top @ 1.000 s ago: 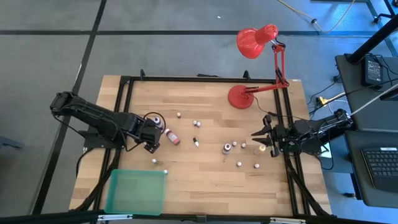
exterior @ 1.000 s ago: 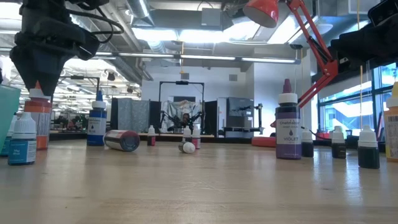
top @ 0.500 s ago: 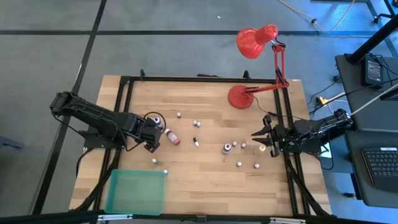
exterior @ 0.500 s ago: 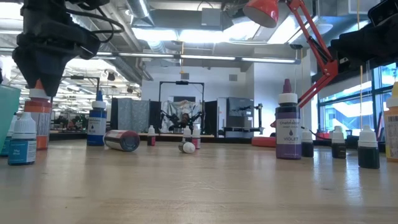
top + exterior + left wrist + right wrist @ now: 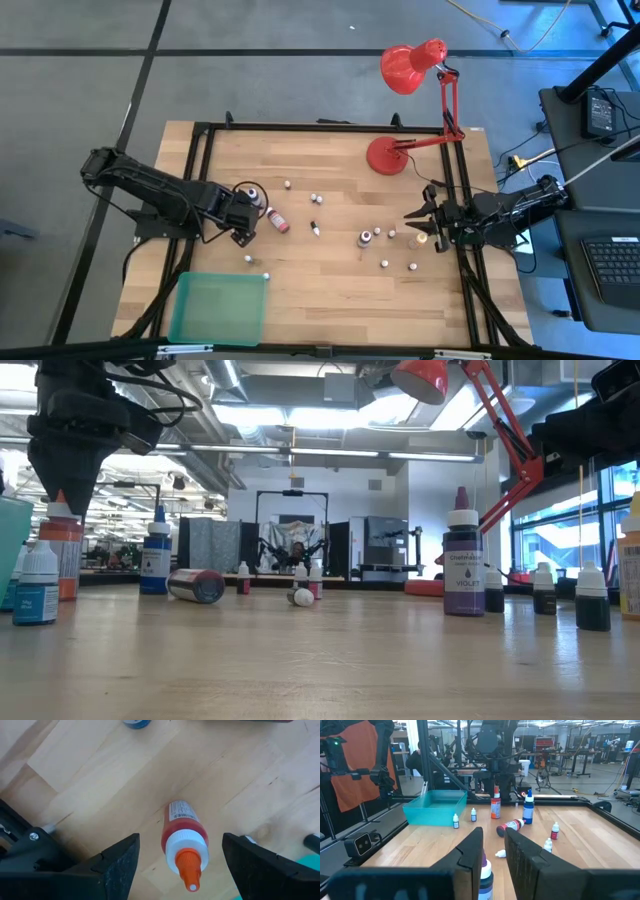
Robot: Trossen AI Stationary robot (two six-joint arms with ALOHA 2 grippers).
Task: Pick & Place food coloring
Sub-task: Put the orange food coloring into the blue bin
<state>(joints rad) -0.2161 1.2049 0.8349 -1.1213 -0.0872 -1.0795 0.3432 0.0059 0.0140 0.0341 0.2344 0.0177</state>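
Fingers (image 5: 117, 865) of the left gripper (image 5: 182, 862) are spread wide, one on each side of an upright orange bottle (image 5: 183, 842) of food coloring with a white collar and orange tip, and we see no contact with it. Seen from overhead, this gripper (image 5: 243, 225) sits toward the left edge of the wooden table (image 5: 330, 280). Our right gripper (image 5: 418, 213) waits by the right edge with its fingers nearly together, holding nothing.

On the surface, a reddish bottle (image 5: 277, 220) lies on its side just beside the left gripper, a violet bottle (image 5: 463, 565) stands right of the middle, and tiny bottles are scattered across the centre. A translucent green tray (image 5: 220, 308) sits at the near left corner, and a red desk lamp (image 5: 420, 100) stands at the far right corner.

Beyond the table, the level view shows a large workshop with ceiling lights and other dark robot rigs.

Compared with a second ago, we find nothing on the table shifted, and both arms stay where they were.
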